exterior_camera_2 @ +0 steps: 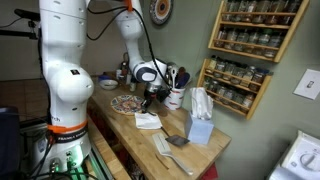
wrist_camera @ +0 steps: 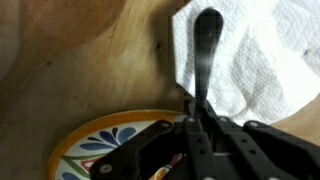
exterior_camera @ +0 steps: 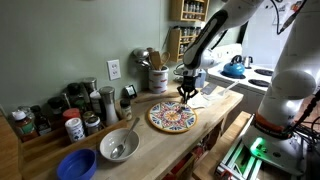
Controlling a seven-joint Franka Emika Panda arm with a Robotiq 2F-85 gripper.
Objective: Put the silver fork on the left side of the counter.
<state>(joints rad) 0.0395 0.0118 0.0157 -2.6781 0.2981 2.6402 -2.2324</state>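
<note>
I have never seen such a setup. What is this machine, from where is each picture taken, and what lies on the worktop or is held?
The machine is a white robot arm with a two-finger gripper, steered by a person from a distance. Two pictures come from cameras standing outside the robot; they show the wooden counter from different places. The third comes from a camera on the wrist and looks down past the gripper. On the counter lie a patterned plate, a white paper towel, a white bowl and a blue bowl, with spice jars behind. In the wrist view the gripper seems closed on a slim silver fork, whose handle reaches out over the paper towel.
</note>
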